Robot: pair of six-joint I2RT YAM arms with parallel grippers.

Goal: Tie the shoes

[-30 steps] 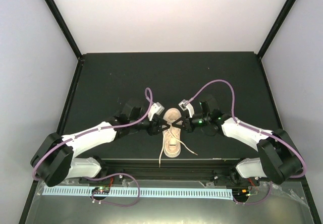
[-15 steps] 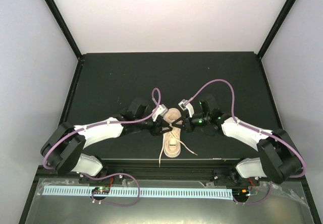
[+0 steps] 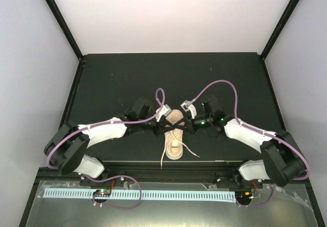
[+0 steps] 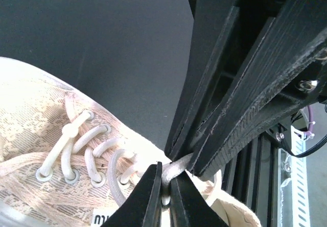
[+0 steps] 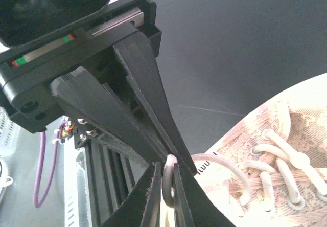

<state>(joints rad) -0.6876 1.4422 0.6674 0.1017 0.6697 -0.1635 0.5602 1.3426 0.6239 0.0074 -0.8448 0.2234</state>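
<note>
Pink-beige fabric low-top sneaker lay near the black table's front edge, just beneath the meeting left gripper and right gripper, each pinched shut on its cream-white laces.

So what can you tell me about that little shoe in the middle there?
The shoe is a small pale pink-beige low-top sneaker with a lacy patterned fabric upper and a light sole. It sits upright on the black table, toe pointing away from the arm bases. Its cream laces run through ringed eyelets, and two loose ends trail toward the near edge. The left gripper and right gripper each pinch a lace strand over its middle.
</note>
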